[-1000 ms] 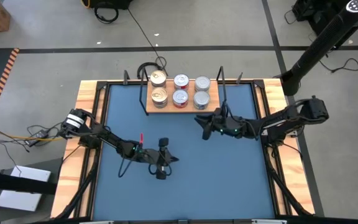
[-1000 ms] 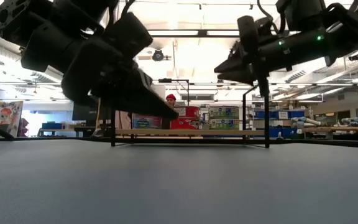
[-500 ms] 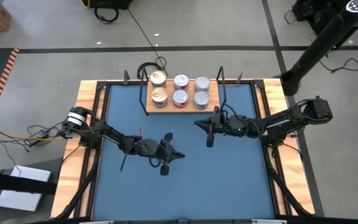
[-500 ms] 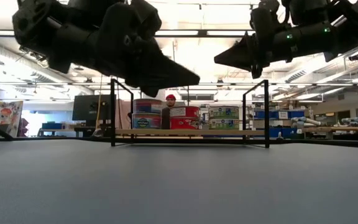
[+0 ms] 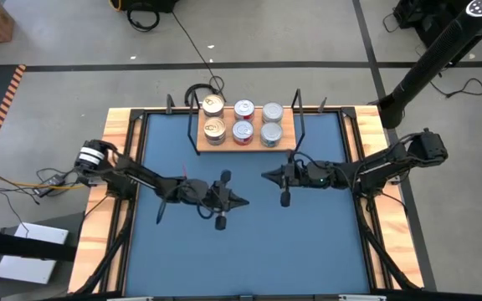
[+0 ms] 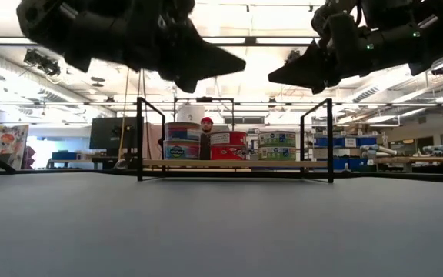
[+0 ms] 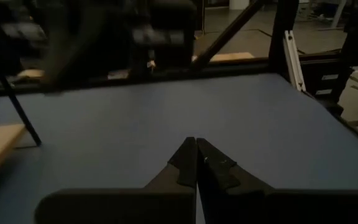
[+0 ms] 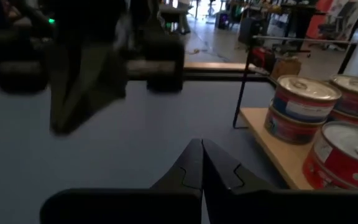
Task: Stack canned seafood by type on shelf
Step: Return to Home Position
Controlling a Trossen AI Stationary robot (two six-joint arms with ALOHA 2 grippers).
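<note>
The left claw (image 5: 241,201) is hovering over the middle of the blue bench (image 5: 308,247), its fingers (image 7: 187,160) pressed together on nothing. It is pointing toward the right arm. The right claw (image 5: 266,176) is hanging opposite it, tip toward tip, near but apart. Its fingers (image 8: 194,160) are likewise closed and empty.

Outward from there, the shelf (image 5: 287,139) is sitting at the far edge of the bench, its long axis running left to right. It is lying beyond both claws, with the right claw the nearer, just off its near right end. The left claw is sitting farther back toward the bench middle. Any withdrawal to rest looks like a pull away from the shelf, each arm toward its own side. As I judge it, the tip-to-tip gap is the relation to watch.

The canned seafood (image 5: 243,119) is all standing on the shelf, six tops showing from above in two rows of three. The level view is showing stacks two high: blue-banded at one end, red in the middle, pale green at the other. The front stacks are hiding the rear row there, so I cannot tell its height. A person in a red cap (image 6: 206,123) is partly showing behind the tins. The facing arm is appearing only as a dark blur in each wrist view.
</note>
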